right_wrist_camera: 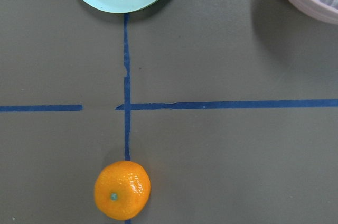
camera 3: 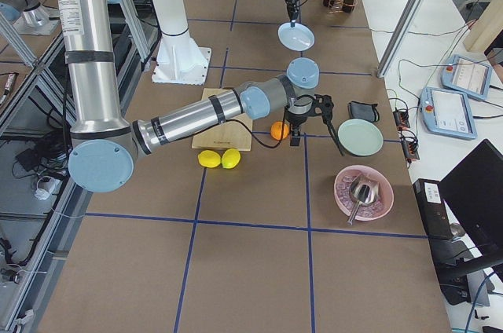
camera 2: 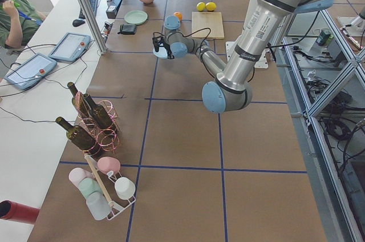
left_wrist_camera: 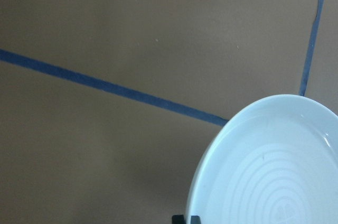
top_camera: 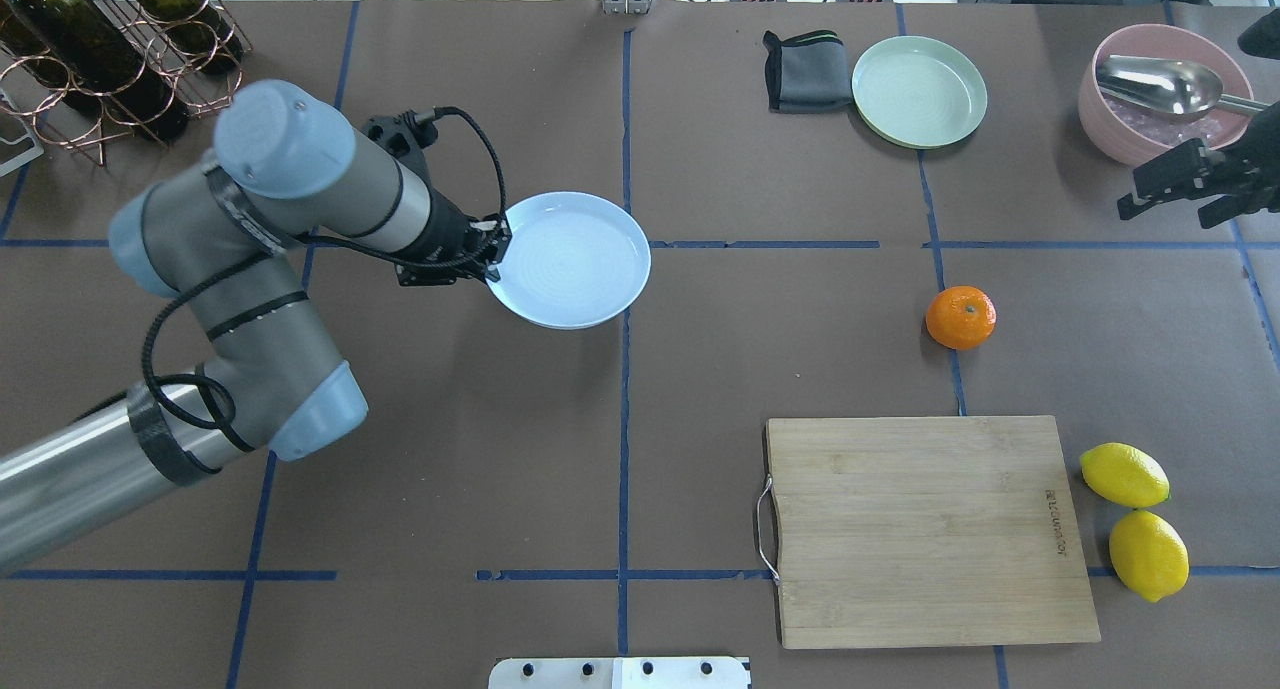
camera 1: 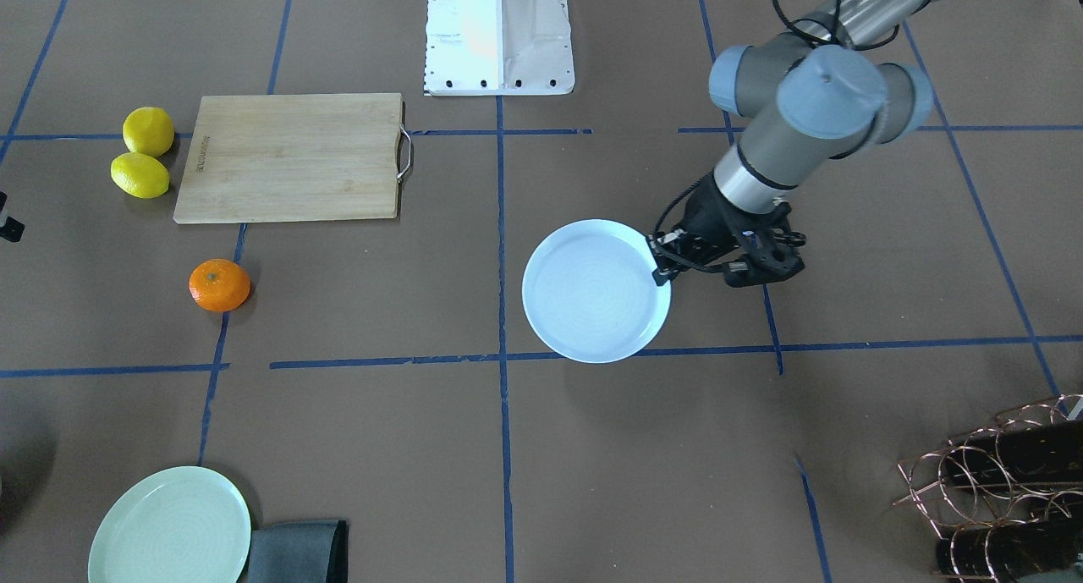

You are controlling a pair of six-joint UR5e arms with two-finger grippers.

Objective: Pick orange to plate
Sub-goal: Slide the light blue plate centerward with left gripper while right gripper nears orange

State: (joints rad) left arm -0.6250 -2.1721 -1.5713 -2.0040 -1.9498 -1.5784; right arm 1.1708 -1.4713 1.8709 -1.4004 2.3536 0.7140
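The orange [top_camera: 960,317] lies alone on the brown table, right of centre, beyond the cutting board; the right wrist view shows the orange [right_wrist_camera: 122,190] on a blue tape line. My left gripper [top_camera: 497,254] is shut on the near-left rim of the pale bluish-white plate [top_camera: 575,259], which casts a shadow on the table in the left wrist view, plate [left_wrist_camera: 274,171]. My right gripper [top_camera: 1135,194] hovers open at the far right beside the pink bowl, well away from the orange, with nothing between its fingers.
A pale green plate [top_camera: 919,91] and a grey cloth [top_camera: 800,72] sit at the far side. A pink bowl [top_camera: 1130,129] holds a metal spoon. A wooden cutting board [top_camera: 925,529] and two lemons [top_camera: 1123,474] lie near the robot. A wine rack [top_camera: 100,39] stands far left.
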